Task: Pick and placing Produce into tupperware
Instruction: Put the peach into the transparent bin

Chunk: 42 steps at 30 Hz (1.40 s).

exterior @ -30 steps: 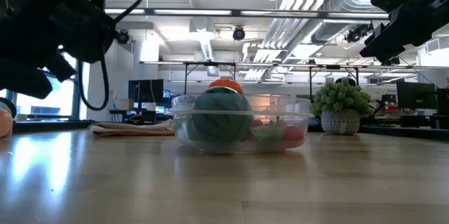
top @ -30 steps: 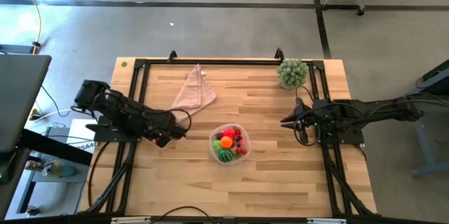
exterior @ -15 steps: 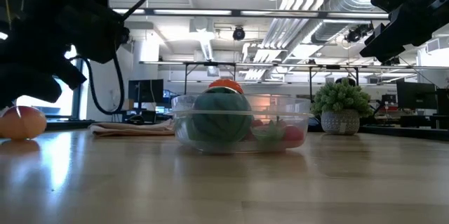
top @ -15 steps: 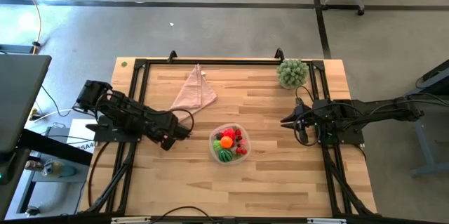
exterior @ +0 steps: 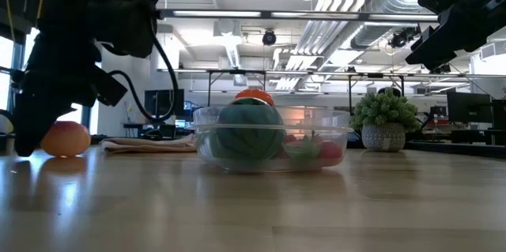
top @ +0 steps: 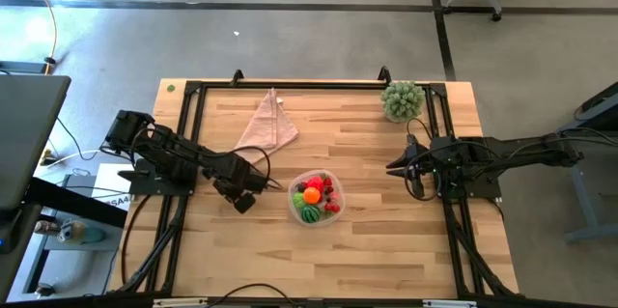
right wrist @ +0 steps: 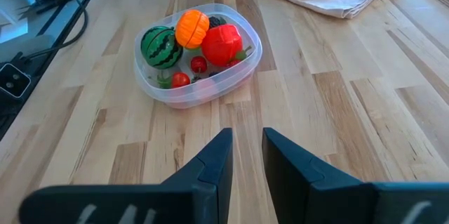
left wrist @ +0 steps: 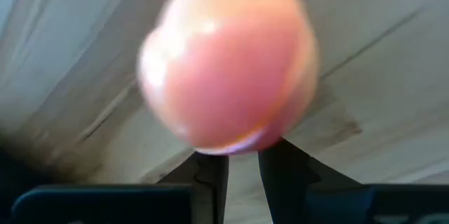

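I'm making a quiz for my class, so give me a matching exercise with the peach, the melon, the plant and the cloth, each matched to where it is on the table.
Things:
1. peach
2. melon
3. plant
4. cloth

Places:
A. at the table's far right corner
B. inside the tub with other fruit
C. lying flat, far side, left of centre
D. at the left end effector, outside the tub

Pairs: 1-D, 2-B, 3-A, 4-C
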Tool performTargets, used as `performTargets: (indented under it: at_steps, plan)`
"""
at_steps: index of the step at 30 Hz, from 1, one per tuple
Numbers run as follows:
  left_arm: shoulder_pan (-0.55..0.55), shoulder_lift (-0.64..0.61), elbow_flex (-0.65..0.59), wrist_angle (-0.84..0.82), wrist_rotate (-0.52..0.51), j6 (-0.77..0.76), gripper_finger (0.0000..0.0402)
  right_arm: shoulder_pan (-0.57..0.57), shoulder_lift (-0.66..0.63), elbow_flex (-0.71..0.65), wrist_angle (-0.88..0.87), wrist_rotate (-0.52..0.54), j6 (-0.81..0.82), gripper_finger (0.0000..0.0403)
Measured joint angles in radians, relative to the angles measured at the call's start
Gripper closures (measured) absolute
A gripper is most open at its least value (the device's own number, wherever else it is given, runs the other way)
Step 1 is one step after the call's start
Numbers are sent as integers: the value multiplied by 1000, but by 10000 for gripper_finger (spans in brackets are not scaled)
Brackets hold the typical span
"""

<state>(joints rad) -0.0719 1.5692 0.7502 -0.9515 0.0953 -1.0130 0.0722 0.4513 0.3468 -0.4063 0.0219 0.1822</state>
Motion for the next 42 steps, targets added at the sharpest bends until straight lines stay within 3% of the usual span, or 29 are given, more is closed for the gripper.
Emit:
performTargets:
  at_steps: [12, 16, 21, 24, 30, 42]
  plan:
    - [0, 0, 0, 104, -16, 203, 335, 0, 0, 0, 0, 0, 0, 335]
    - [1, 0, 1, 71, 39, 257, 335, 0, 0, 0, 0, 0, 0, 335]
    - [-1, 0, 2, -71, 88, 158, 335, 0, 0, 0, 0, 0, 0, 335]
    - [1, 0, 1, -147, 33, 142, 334, 0, 0, 0, 0, 0, 0, 335]
    - [0, 0, 1, -184, -97, 268, 334, 0, 0, 0, 0, 0, 0, 335]
    - [-1, -37, 143, -290, -206, 280, 334, 0, 0, 0, 0, 0, 0, 335]
